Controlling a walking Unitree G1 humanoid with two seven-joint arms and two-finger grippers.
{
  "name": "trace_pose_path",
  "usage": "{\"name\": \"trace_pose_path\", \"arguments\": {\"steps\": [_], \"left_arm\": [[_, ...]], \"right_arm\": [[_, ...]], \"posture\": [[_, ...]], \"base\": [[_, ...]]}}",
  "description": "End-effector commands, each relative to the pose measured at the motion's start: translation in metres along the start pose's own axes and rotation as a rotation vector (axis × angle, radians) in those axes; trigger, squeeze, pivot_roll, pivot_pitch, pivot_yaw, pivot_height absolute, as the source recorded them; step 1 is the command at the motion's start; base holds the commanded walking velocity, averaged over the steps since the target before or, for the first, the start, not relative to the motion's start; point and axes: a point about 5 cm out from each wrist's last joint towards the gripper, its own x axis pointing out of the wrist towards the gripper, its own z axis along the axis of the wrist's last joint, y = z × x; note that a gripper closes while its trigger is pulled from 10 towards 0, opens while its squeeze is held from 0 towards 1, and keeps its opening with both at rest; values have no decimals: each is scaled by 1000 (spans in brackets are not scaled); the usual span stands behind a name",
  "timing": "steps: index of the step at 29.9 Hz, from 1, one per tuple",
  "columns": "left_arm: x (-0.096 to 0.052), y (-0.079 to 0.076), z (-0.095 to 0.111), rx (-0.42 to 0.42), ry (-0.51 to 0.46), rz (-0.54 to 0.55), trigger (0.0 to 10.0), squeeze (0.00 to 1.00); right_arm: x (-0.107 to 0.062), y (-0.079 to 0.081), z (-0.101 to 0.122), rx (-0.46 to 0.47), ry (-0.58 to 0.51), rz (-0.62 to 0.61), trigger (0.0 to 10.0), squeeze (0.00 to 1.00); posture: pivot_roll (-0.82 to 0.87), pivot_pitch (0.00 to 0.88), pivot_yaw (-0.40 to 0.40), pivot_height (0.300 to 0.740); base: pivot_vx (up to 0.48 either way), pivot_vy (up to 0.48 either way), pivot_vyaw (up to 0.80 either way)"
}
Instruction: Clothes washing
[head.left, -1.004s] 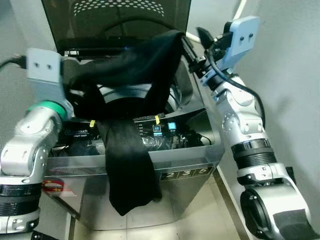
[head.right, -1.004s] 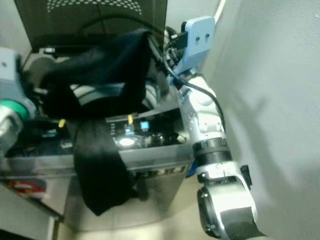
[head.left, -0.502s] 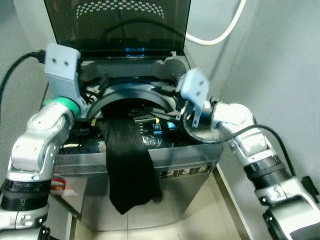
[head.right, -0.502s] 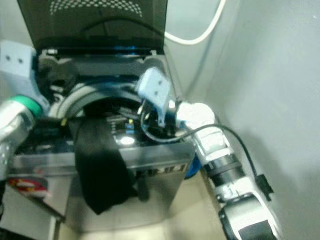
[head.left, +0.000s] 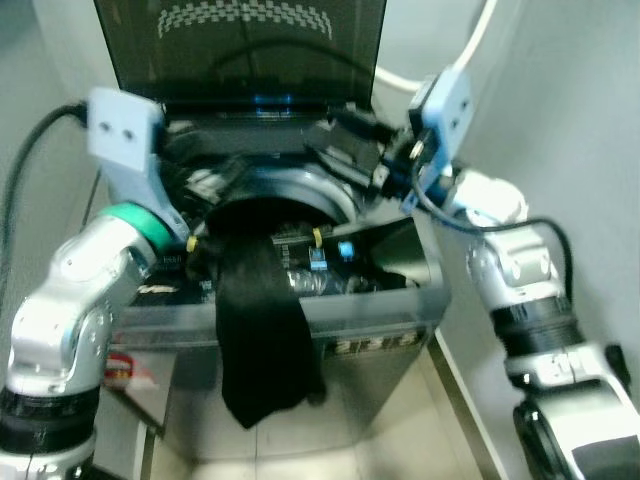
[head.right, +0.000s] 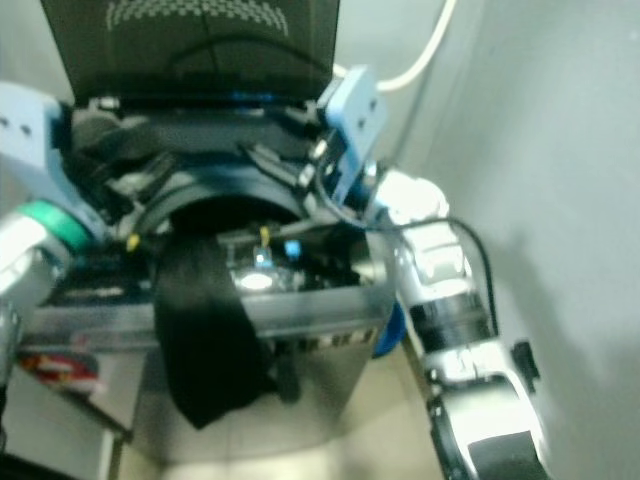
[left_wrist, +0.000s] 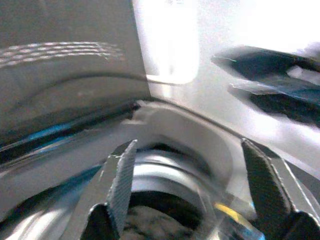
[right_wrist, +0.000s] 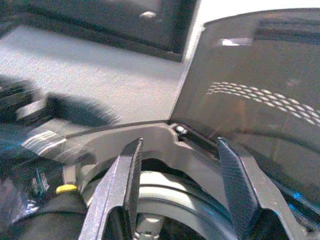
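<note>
- Black garment (head.left: 258, 340) hangs lengthwise down the washing machine (head.left: 380, 345) front, below both raised arms.
- Left end effector (left_wrist: 187, 195) nearer, wide, empty; right end effector (right_wrist: 177, 187) likewise.

Head eyes looking down, wrist cameras close, sharing washer opening (head.left: 270, 195)

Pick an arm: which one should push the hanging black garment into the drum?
Left, probably. The left tool hovers open at the drum's left rim, right above where the black garment drapes over the washer's front edge. The right tool, also open, is up at the back right corner, farther from the cloth.
</note>
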Motion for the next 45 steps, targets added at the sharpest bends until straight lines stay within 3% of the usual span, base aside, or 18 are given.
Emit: {"name": "trace_pose_path", "arguments": {"steps": [1,2,3,5,10,13,18,21,34,35,37,38,39,40,42,43,45], "left_arm": [[-16,-17,-8,20,101,-158,10000,0],[-16,-17,-8,20,101,-158,10000,0],[-32,-14,-12,80,183,-149,10000,0],[-41,-11,-14,127,239,-130,10000,0],[-57,-1,-28,136,351,-25,10000,0],[-66,-7,-41,121,409,-15,10000,0],[-64,-9,-44,97,390,-37,10000,0],[-53,-9,-53,101,385,-96,10000,0],[-40,8,-67,144,415,-112,10000,0],[-41,7,-71,144,429,-120,8588,0],[-41,7,-73,145,438,-127,8588,0],[-42,6,-75,137,444,-132,2667,0],[-42,6,-75,137,444,-132,2667,0],[-43,5,-76,129,448,-137,980,0],[-44,5,-77,125,449,-143,980,0],[-45,4,-78,118,451,-147,0,0],[-46,3,-80,113,451,-151,0,0]], "right_arm": [[-10,-1,-5,51,-21,-78,10000,0],[-10,-1,-5,51,-21,-78,10000,0],[-16,-3,-10,77,-31,-155,10000,0],[-20,-5,-14,97,-35,-213,10000,0],[-27,-8,-28,136,-18,-355,10000,0],[-30,-6,-36,213,-22,-438,10000,0],[-30,-5,-37,225,-29,-455,10000,0],[-26,-7,-32,210,-36,-448,10000,0],[-35,-12,-25,178,-36,-486,10000,0],[-36,-13,-25,175,-35,-491,10000,0],[-36,-13,-24,173,-34,-494,10000,0],[-37,-13,-24,171,-35,-498,10000,0],[-37,-13,-24,171,-35,-498,10000,0],[-38,-14,-23,169,-34,-502,10000,0],[-39,-15,-23,168,-34,-505,10000,0],[-39,-16,-23,167,-33,-508,10000,0],[-39,-16,-23,167,-32,-510,10000,0]], "posture": [[118,132,40,740],[118,132,40,740],[125,135,37,740],[134,138,33,740],[154,142,20,740],[175,145,-1,740],[181,145,-10,740],[165,149,-15,740],[117,153,5,740],[114,154,6,740],[112,154,7,740],[112,154,9,740],[112,154,9,740],[113,155,9,740],[113,155,9,740],[116,155,8,740],[117,154,7,740]], "base": [[0,0,0],[0,0,0],[0,0,0],[0,0,0],[0,0,0],[0,0,0],[0,0,0],[0,0,0],[0,0,0],[0,0,0],[0,0,0],[0,0,0],[0,0,0],[0,0,0],[0,0,0],[0,0,0],[0,0,0]]}}
